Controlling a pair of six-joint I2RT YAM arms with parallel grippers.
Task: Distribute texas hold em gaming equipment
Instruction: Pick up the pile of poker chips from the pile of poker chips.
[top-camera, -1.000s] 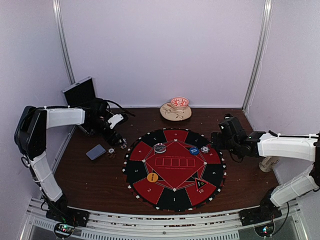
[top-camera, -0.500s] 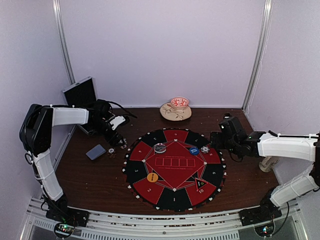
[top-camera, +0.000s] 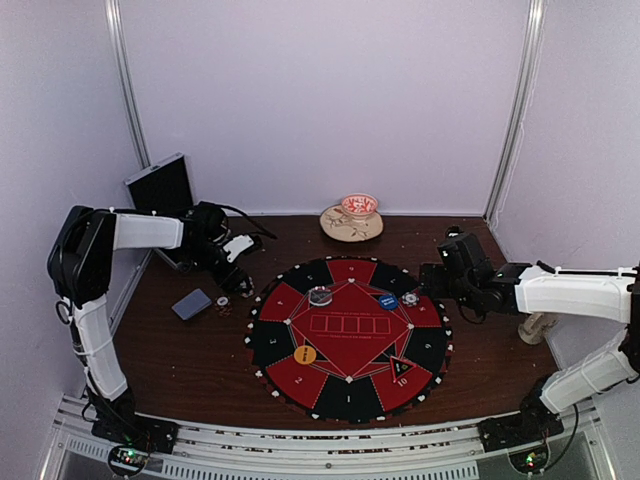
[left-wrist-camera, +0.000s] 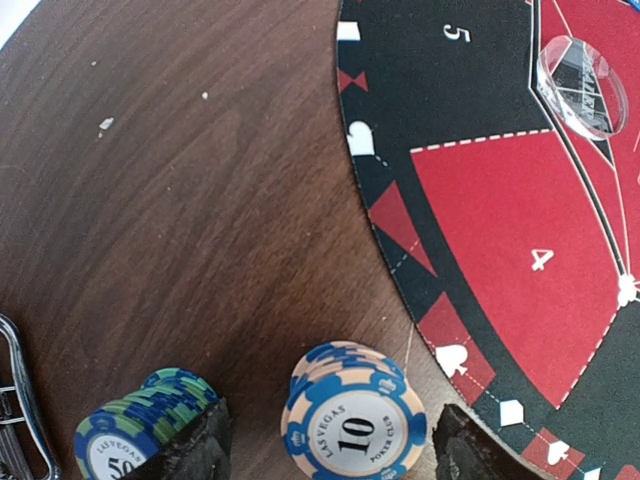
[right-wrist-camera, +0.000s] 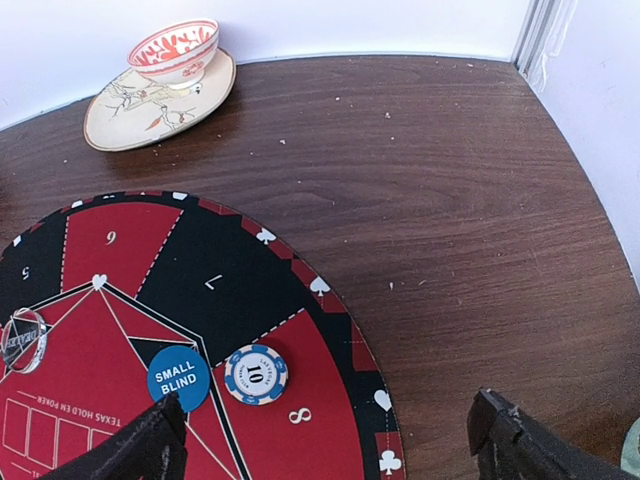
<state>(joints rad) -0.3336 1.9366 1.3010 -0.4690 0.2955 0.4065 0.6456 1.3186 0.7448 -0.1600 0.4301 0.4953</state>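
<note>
In the left wrist view a stack of blue-and-peach "10" poker chips (left-wrist-camera: 355, 420) stands on the wooden table just off the mat's edge. My left gripper (left-wrist-camera: 330, 440) is open and straddles this stack, with a gap on each side. A blue-green chip stack (left-wrist-camera: 140, 430) sits outside the left finger (left-wrist-camera: 195, 450). From above, the left gripper (top-camera: 240, 283) hovers left of the mat and the grey-blue card deck (top-camera: 191, 304) lies beside it. My right gripper (right-wrist-camera: 325, 440) is open and empty above the mat's section 8, near a single "10" chip (right-wrist-camera: 256, 374) and the blue SMALL BLIND disc (right-wrist-camera: 178, 378).
The round red-and-black mat (top-camera: 330, 385) fills the table's middle, with a clear disc (top-camera: 320, 295) and an orange disc (top-camera: 305, 354) on it. A bowl on a saucer (top-camera: 352, 220) stands at the back, and the open black case (top-camera: 160, 185) at the back left.
My left gripper has shifted slightly toward the mat and its jaws have narrowed around the "10" stack. The right arm has not moved.
</note>
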